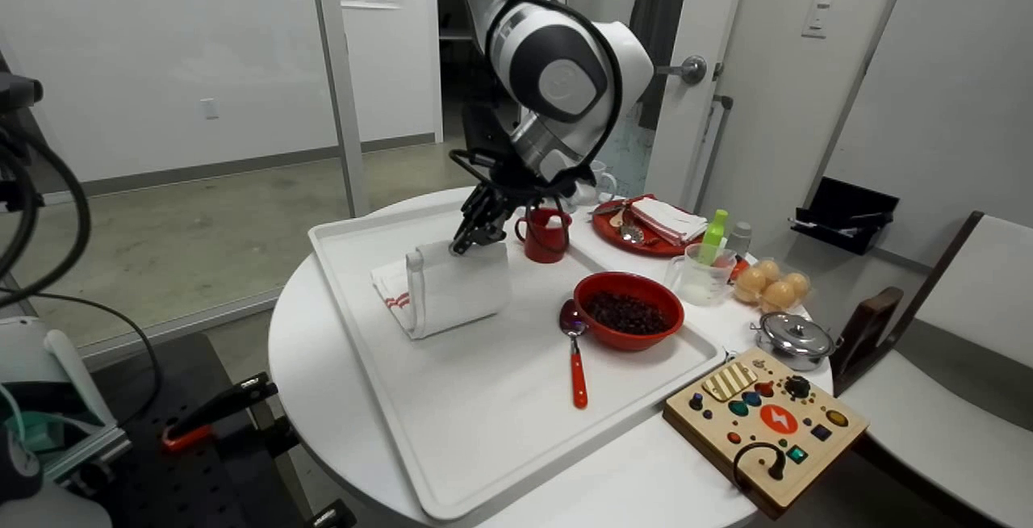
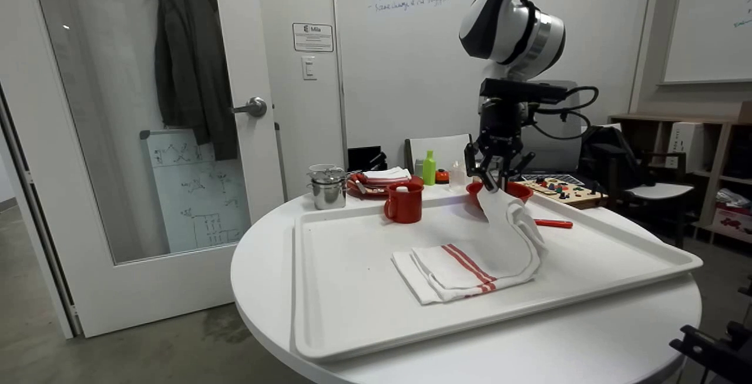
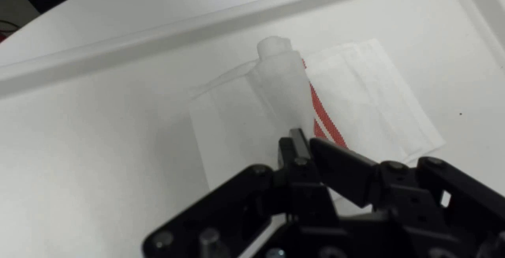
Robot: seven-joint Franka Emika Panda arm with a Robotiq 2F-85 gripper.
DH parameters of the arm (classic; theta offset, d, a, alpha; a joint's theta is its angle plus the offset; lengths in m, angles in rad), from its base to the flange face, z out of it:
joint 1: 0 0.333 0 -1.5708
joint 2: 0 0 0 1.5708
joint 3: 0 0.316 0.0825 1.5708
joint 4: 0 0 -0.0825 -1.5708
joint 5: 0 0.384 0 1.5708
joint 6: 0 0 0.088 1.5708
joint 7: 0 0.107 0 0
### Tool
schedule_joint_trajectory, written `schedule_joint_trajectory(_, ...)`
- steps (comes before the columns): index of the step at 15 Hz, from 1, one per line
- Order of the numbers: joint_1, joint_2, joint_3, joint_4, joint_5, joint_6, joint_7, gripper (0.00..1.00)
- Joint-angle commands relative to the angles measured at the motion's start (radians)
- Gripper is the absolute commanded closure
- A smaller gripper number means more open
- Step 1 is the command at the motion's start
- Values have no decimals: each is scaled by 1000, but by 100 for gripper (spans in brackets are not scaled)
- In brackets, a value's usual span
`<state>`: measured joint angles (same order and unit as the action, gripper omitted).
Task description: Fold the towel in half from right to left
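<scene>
The towel, white with red stripes, lies on the big white tray and shows in both exterior views [image 1: 462, 290] [image 2: 464, 269]. Its striped part is flat on the tray, with layers on top of each other. Its other part rises in a curve to my gripper [image 2: 494, 184]. In an exterior view, the gripper [image 1: 466, 247] holds the towel's raised edge above the tray. In the wrist view, the fingertips [image 3: 307, 137] are together over the towel [image 3: 375, 100], beside the red stripes. The pinched bit of cloth shows just beyond the fingertips.
The tray [image 1: 500, 415] has a raised rim. On it are a red bowl [image 1: 597, 338] of dark beans, a red-handled spoon [image 1: 579, 379] and a red mug [image 1: 545, 236]. Behind are a red plate [image 1: 605, 229], a measuring cup [image 1: 700, 282] and eggs [image 1: 779, 295]. A knobbed wooden board [image 1: 759, 431] sits at the table edge.
</scene>
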<state>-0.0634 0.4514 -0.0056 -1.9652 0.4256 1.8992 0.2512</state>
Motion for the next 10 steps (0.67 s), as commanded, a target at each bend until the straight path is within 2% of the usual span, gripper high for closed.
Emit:
schedule_joint_trajectory(1,34,-56,18,-21,31,-10,22,91)
schedule_joint_trajectory(5,68,-38,39,23,55,-10,62,92)
schedule_joint_trajectory(10,93,79,46,144,74,-14,143,91)
